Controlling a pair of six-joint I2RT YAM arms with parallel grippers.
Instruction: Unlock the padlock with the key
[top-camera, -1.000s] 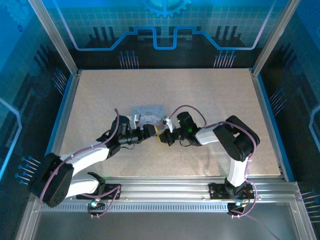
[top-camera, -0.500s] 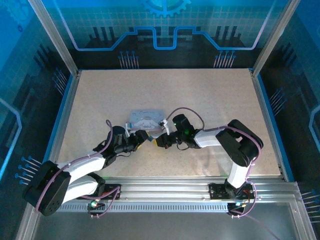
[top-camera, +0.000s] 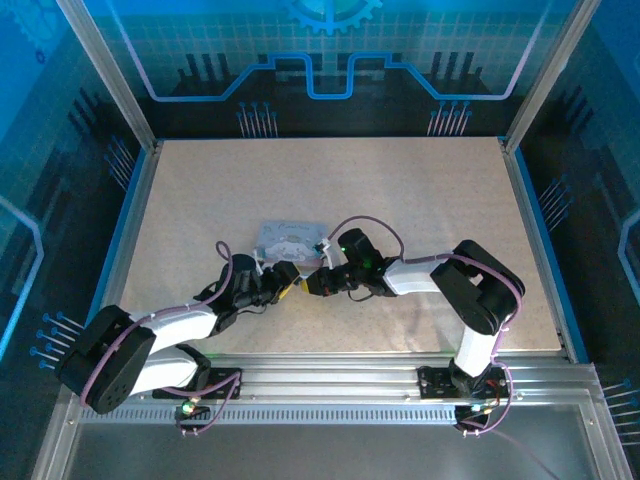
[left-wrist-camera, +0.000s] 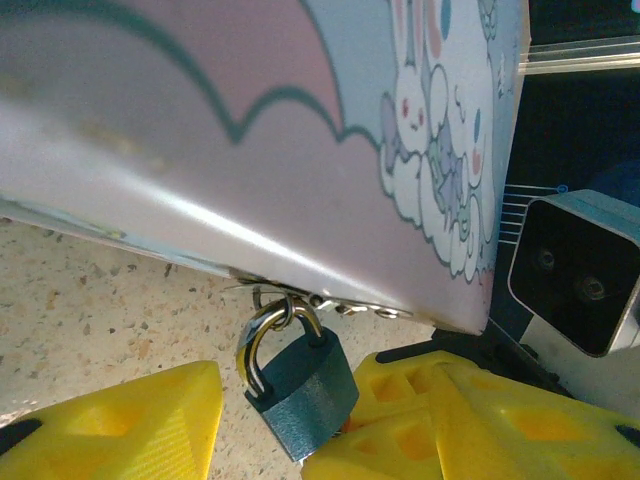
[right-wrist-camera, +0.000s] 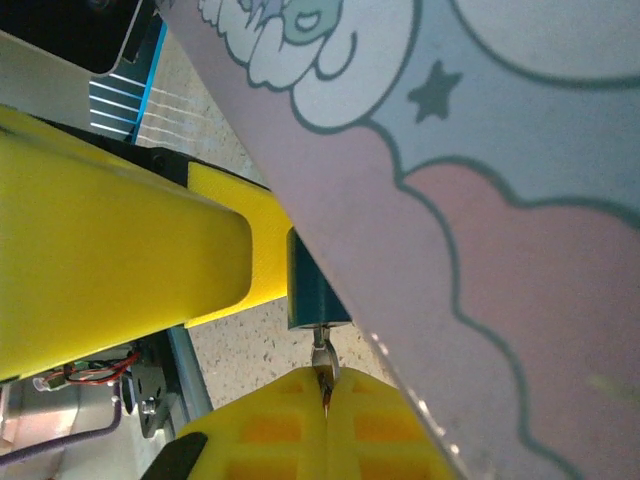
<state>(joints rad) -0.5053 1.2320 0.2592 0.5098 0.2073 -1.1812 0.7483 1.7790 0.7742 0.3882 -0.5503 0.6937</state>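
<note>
Padlock (left-wrist-camera: 300, 388) hangs low in the middle of the left wrist view. It is small and dark blue-green. Its silver loop (left-wrist-camera: 262, 342) goes through a little metal ring (left-wrist-camera: 300, 299) on the edge of the tin box (left-wrist-camera: 200, 120). The box has bunnies and clouds painted on its lid and takes up the top of that view. Under it is the speckled table (left-wrist-camera: 90, 320).

The left gripper (top-camera: 284, 286) has yellow fingers (left-wrist-camera: 120, 425). Its jaws stand partly apart, with the padlock in the gap. The finger at the lower left of the left wrist view is not touching the lock. I cannot tell if the other finger touches it.

The right gripper (right-wrist-camera: 325, 400) is at the bottom of the right wrist view. Its 2 yellow fingers are pressed together on a small silver key (right-wrist-camera: 322, 352). The key points up, and its tip is at the underside of the padlock. I cannot tell how far in it goes.

In the top view the 2 grippers meet nose to nose just below the box, near the middle of the table.
</note>
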